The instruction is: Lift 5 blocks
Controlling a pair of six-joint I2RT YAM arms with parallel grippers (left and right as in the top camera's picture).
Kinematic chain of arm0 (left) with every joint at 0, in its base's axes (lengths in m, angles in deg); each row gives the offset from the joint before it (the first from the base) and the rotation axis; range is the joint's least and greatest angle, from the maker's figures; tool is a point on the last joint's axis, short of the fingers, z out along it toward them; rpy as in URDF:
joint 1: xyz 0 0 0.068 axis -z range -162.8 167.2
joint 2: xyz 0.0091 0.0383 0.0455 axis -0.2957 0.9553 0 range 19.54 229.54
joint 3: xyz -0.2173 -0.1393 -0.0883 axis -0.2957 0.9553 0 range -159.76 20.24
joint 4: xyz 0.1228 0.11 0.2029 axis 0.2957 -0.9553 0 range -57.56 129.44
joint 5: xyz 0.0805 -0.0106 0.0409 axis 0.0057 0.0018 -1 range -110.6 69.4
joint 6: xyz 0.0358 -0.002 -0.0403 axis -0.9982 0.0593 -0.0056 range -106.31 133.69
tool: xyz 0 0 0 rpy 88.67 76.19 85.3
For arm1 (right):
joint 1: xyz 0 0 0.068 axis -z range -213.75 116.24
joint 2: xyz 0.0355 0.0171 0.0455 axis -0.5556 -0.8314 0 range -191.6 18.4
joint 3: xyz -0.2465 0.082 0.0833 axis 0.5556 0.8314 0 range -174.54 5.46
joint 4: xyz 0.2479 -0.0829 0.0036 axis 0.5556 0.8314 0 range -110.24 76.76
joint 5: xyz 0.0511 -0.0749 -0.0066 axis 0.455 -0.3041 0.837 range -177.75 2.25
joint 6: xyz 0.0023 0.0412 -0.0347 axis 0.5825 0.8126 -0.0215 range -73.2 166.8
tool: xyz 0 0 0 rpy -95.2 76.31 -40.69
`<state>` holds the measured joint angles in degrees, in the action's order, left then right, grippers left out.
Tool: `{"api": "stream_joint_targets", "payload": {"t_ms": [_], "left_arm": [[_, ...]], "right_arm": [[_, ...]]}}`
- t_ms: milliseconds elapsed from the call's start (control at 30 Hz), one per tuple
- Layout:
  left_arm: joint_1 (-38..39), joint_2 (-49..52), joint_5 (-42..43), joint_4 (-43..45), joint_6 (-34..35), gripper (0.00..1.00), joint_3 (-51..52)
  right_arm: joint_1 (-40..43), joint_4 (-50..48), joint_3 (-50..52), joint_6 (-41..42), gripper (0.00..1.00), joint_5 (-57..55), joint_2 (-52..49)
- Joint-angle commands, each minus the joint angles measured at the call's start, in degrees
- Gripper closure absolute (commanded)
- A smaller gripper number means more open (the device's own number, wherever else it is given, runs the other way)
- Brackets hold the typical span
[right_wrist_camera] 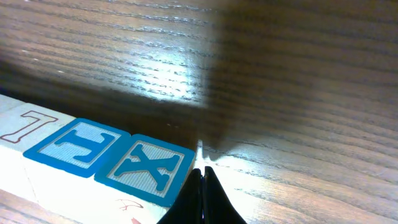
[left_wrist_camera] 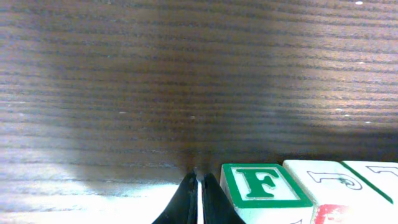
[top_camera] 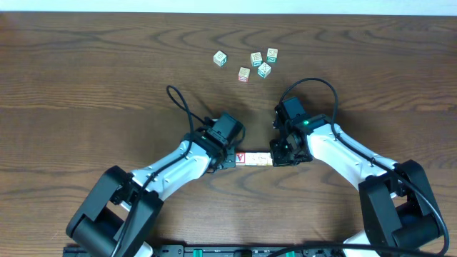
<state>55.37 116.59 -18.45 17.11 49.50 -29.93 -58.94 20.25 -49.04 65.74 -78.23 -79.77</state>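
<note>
Blocks: a short row of small pale wooden alphabet blocks point(top_camera: 254, 158) lies end to end, running left to right, between the two pincers.
Left end: a block with a red V face point(top_camera: 242, 157) sits at this end of the row. The left wrist view shows a green-framed F block point(left_wrist_camera: 264, 185) at the row's end.
Left pincer point(left_wrist_camera: 198, 186): fingers shut together, holding nothing, tips just left of the F block.
Right end: a blue X block point(right_wrist_camera: 152, 167) ends the row.
Right pincer point(right_wrist_camera: 201, 182): fingers shut together, holding nothing, tips just right of the X block.
Contact: cannot tell whether the tips press on the row, or whether it is raised.
Bench point(top_camera: 86, 71): dark brown wood. It is bare to the left and right of the arms.
Far side: five loose cubes with teal, green and red prints point(top_camera: 255, 58) sit well apart from the row.
</note>
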Motion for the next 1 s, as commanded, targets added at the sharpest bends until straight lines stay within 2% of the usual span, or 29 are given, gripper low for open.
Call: {"api": "stream_joint_targets", "payload": {"t_ms": [0,467,967], "left_arm": [[2.7,-1.0,4.0,2.4,2.5,0.92,-0.7],[2.7,-1.7,4.9,3.8,2.4,0.92,-0.7],[2.7,-3.5,6.4,3.6,-0.2,0.93,-0.7]], "right_arm": [[-2.0,-1.3,-0.4,0.3,0.99,15.6,1.2],[-2.0,-1.3,-0.4,7.9,0.99,15.6,1.2],[-1.9,-1.5,-1.4,3.0,0.99,14.5,1.2]]}}
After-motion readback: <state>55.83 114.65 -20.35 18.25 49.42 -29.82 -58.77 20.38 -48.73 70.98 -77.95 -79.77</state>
